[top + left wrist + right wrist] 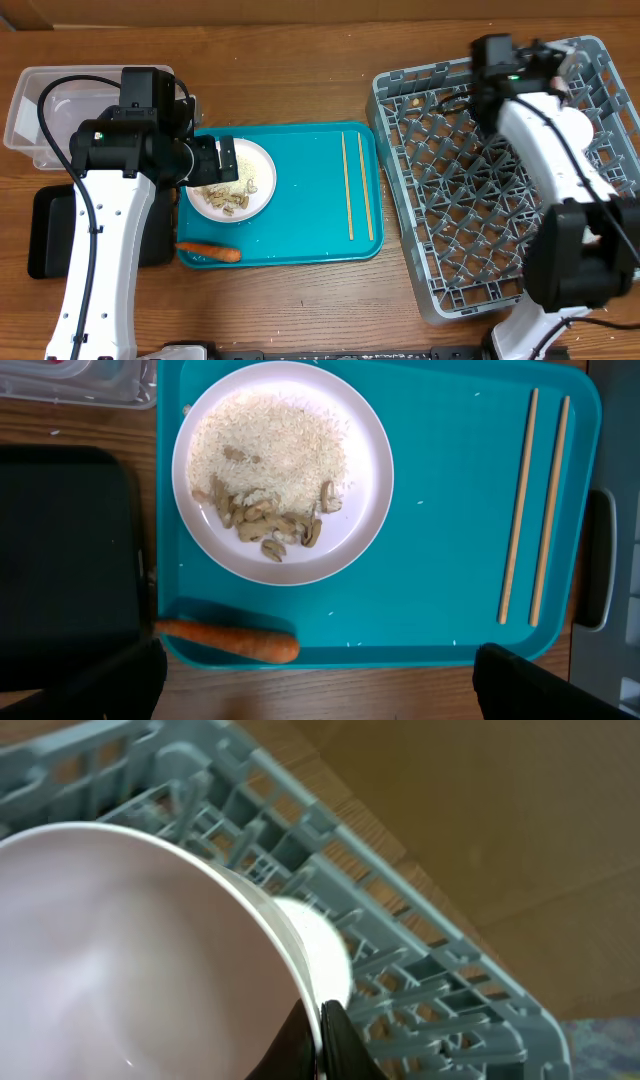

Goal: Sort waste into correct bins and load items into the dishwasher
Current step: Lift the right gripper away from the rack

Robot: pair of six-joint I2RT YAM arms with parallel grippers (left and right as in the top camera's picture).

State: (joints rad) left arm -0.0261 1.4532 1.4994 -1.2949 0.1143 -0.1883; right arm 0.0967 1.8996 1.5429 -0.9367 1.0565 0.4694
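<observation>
On the wooden table (300, 60), one teal tray (450, 480) holds one white plate (372, 470) of rice and scraps, two chopsticks (519, 500) side by side and one carrot (230, 640) on its edge, with the left gripper (225, 160) spread wide above the plate, while the right gripper (325, 1030) pinches the rim of one white bowl (120, 950) at the single grey rack (480, 200).

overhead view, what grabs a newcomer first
A white plate of rice and food scraps sits on the teal tray, a carrot at its near edge and chopsticks to the right. At the far corner of the grey dish rack, the right jaws pinch the rim of a white bowl.
</observation>
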